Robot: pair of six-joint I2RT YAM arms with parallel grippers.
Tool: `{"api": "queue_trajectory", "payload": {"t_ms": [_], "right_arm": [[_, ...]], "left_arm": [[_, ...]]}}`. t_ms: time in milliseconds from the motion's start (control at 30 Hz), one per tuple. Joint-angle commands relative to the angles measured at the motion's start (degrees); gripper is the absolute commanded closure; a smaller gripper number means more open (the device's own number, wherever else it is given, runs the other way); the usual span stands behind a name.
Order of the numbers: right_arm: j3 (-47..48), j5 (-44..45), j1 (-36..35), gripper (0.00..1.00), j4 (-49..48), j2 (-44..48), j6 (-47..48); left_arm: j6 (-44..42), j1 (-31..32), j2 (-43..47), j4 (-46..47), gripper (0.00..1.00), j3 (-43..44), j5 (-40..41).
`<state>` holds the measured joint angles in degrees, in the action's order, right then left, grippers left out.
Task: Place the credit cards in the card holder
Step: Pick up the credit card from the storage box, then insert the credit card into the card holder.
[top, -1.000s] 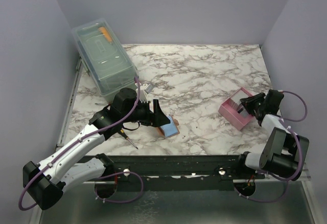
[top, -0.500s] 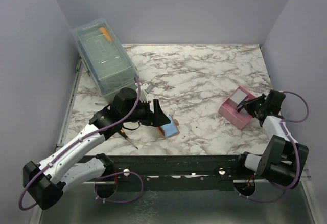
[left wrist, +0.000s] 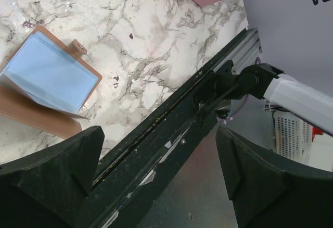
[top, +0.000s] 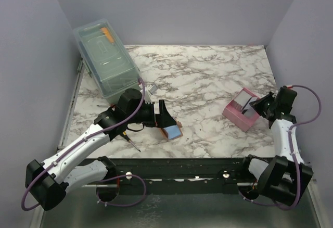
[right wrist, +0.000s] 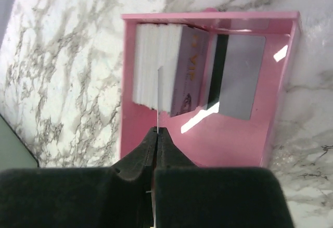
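My right claw [right wrist: 157,134] pinches one credit card [right wrist: 158,90] edge-on over the pink tray [right wrist: 132,134], centre frame; so thin a hold may slip; the card holder [left wrist: 49,79] lies open upper left, below my wide left claw [left wrist: 160,134].

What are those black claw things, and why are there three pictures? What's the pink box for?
They are two robot arms, a left arm and a right arm, at a marble table. One picture looks down from above. The other two come from a little camera on each wrist. The left gripper is open, near the brown card holder, which lies open showing pale blue. The right gripper is shut on one thin card, seen edge-on, at a pink tray that holds more cards. A clear plastic box stands at the back left.
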<state>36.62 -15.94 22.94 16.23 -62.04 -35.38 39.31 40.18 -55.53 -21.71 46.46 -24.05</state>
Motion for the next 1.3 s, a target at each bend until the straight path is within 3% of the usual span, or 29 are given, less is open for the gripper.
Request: {"api": "queue_trajectory", "payload": {"t_ms": [0, 67, 200, 333, 500, 667, 867, 1033, 1267], "right_arm": [[6.8, -4.1, -1.7, 1.00, 6.9, 6.3, 10.7], [10.4, -10.5, -5.6, 1.00, 8.7, 5.8, 14.1], [13.1, -20.1, -23.5, 1.00, 5.0, 1.9, 10.9], [8.7, -31.5, -35.4, 1.00, -14.2, 0.4, -1.5], [6.4, -37.8, -45.1, 1.00, -33.9, -6.2, -11.9], [5.2, -37.5, -50.6, 1.00, -44.0, -11.1, -16.7], [1.9, -33.8, -52.9, 1.00, -55.8, -13.6, -22.5], [1.1, -32.2, -54.8, 1.00, -59.2, -14.7, -24.4], [-0.3, -31.5, -56.8, 1.00, -64.5, -16.9, -27.1]], "left_arm": [[2.8, -1.2, -0.7, 3.8, 0.01, 1.3, -0.7], [4.1, -2.4, -0.9, 7.7, 0.01, 0.2, -3.3], [10.4, -5.2, -0.3, 21.7, 0.03, -4.5, -8.6], [17.8, -7.8, 1.4, 31.3, 0.08, -9.3, -9.9], [25.0, -9.0, 5.8, 39.3, 0.12, -15.7, -7.0], [28.3, -9.0, 10.4, 41.5, 0.12, -20.3, -4.1], [30.7, -9.0, 12.8, 41.3, 0.27, -23.0, -2.6], [30.3, -9.0, 12.9, 40.1, 0.29, -23.1, -1.5], [28.5, -9.0, 11.9, 40.3, 0.44, -22.3, 0.0]]}}
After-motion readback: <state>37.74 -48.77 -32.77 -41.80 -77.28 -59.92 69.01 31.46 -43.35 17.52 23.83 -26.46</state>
